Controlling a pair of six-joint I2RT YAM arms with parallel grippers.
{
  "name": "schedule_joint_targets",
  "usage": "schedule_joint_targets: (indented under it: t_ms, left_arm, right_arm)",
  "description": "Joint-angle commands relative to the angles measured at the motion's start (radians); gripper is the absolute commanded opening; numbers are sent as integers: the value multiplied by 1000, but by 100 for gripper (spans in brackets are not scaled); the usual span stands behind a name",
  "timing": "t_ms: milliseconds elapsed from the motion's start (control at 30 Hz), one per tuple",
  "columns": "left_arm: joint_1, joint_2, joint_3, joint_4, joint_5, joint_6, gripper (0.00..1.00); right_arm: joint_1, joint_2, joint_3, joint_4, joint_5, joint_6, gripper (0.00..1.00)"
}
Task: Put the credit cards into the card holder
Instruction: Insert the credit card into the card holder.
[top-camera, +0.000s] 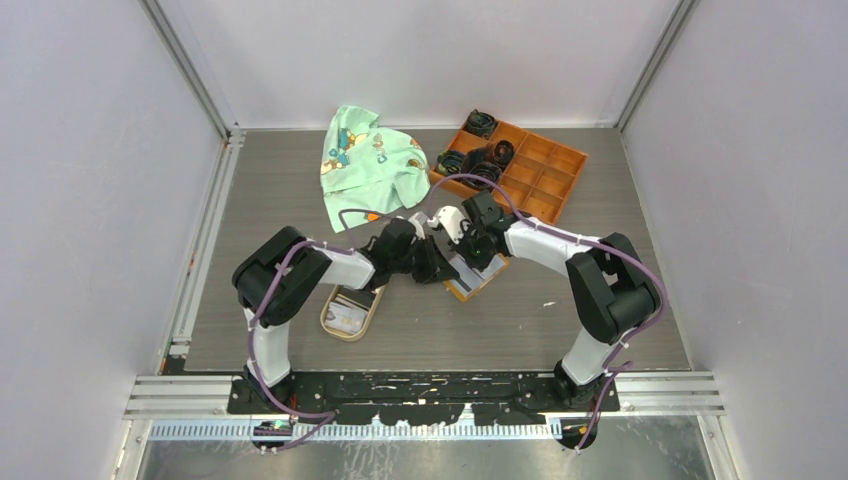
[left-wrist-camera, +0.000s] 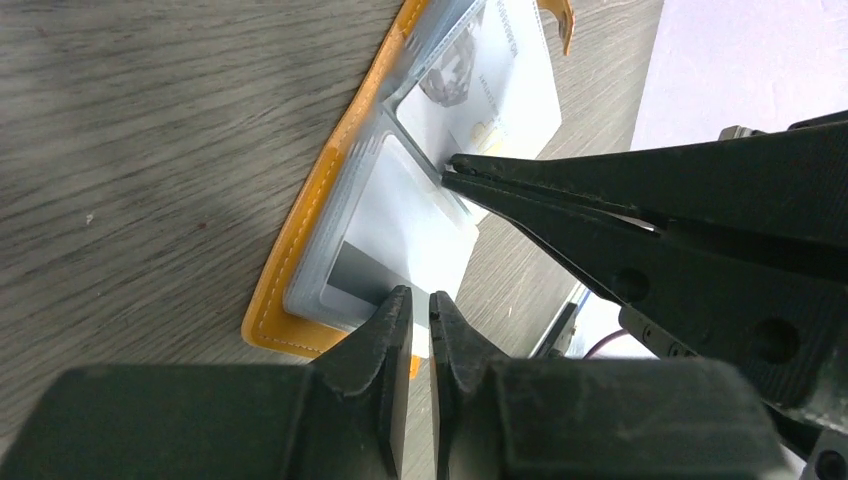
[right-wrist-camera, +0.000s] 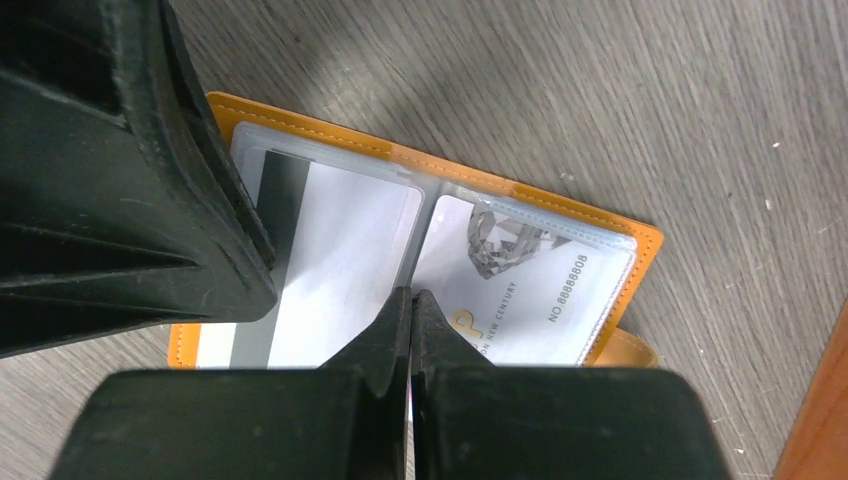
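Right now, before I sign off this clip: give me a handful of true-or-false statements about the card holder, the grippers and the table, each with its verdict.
1. The card holder lies open on the table. True.
2. The right gripper has its jaws wide apart. False: they are shut, with the tips at the holder's middle fold.
3. A diamond-print card sits in a slot of the holder. True.
4. The green cloth covers the holder. False: it lies at the back of the table, apart from it.
5. The tan dish is empty. False: pale cards lie in it.
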Motion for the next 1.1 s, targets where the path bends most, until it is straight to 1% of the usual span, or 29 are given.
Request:
schedule_joint_targets:
  t_ms: [0, 133, 267, 400, 500, 567, 700, 767, 867, 900, 933, 1067]
  left_arm:
    - [19, 42, -11, -29, -29, 26, 14]
    - [25, 45, -28, -11, -29, 21, 13]
    - [25, 21, -21, -28, -31, 38, 14]
    - [24, -39, -9, -64, -38, 76, 15]
    - [15, -111, 13, -121, -56, 133, 19]
    - [3, -163, 36, -172, -73, 186, 21]
    - [-25, -276, 53, -272, -153, 299, 25]
    - [-33, -332, 36, -300, -199, 340, 27]
    - [-33, -410, -15, -288, -230, 380, 28]
    - [-31, -434, -36, -272, -232, 398, 29]
    - [-31, -456, -56, -252, -233, 404, 33]
    - [-8, -525, -163, -114, -216, 393, 51]
  right_arm:
    - [2, 9, 29, 19, 85, 0, 3]
    - [2, 15, 32, 18, 92, -2, 3]
    - [-3, 5, 37, 17, 86, 2, 3]
    - [-34, -50, 37, 5, 4, 21, 4]
    - [-76, -104, 29, -11, -122, 26, 10]
    - [-106, -127, 24, -14, -171, 41, 14]
    - [-173, -134, 35, -47, -199, 75, 25]
    - [-212, -117, 51, -80, -218, 93, 27]
    - [-255, -68, 85, -141, -229, 110, 27]
    - [-265, -45, 106, -165, -226, 112, 27]
    - [-274, -25, 123, -190, -221, 114, 28]
    - [-286, 27, 158, -238, -176, 123, 32]
